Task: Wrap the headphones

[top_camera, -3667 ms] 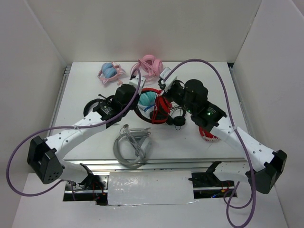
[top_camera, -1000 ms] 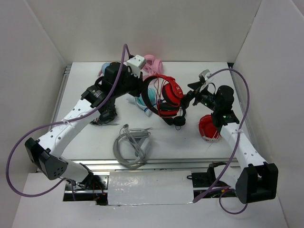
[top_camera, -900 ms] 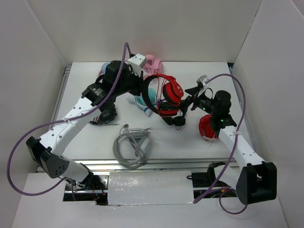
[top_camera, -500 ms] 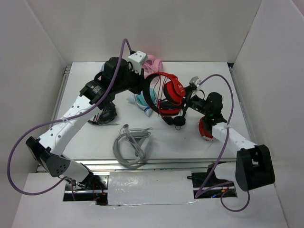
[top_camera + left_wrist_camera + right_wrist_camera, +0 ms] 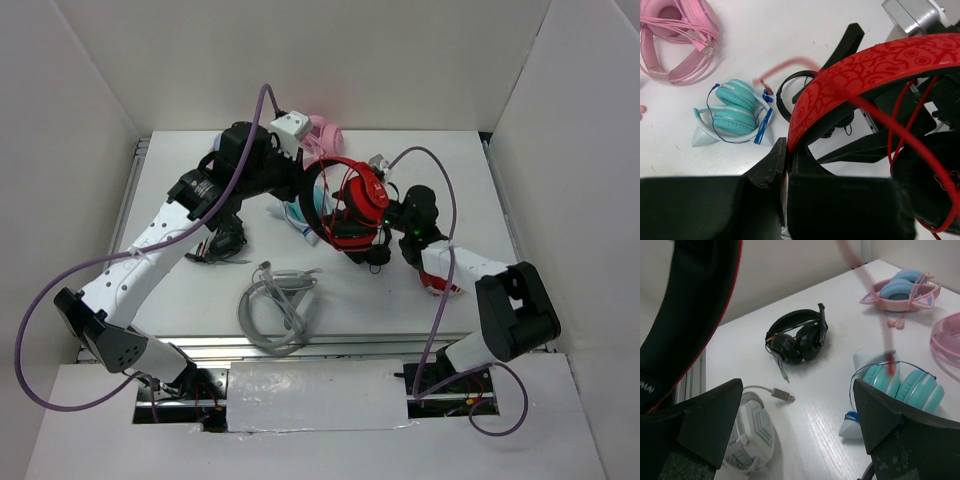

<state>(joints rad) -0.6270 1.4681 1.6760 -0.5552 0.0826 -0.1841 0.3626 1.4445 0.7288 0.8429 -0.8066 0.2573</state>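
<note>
Left jaws pinching headphones [image 5: 850,75] by headband; right jaws spread wide. Lettering [image 5: 650,388] on headband lining ends "UMAI".

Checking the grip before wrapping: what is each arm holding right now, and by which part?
The left gripper is shut on the headphones, pinching the red headband. The right gripper is open and holds nothing.
</note>
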